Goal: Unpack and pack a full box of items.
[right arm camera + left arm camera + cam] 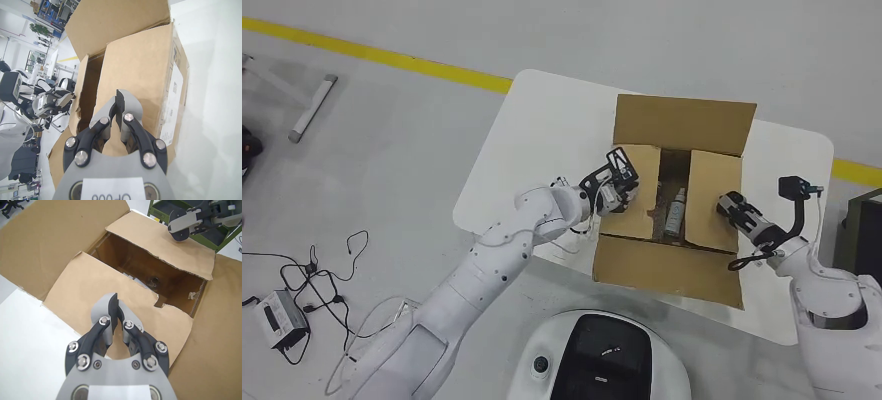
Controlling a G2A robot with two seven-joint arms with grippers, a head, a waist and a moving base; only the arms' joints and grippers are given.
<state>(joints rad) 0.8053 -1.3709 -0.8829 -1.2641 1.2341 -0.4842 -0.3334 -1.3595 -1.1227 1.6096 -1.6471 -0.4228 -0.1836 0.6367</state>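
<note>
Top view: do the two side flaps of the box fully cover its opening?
No, a gap between them shows a bottle inside.

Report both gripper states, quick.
Left gripper: closed, empty, over a flap of the brown cardboard box.
Right gripper: closed, empty, over the opposite flap.

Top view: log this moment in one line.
brown cardboard box: outer flaps open | left gripper: shut, over inner flap | right gripper: shut, over opposite flap | grey bottle: inside
</note>
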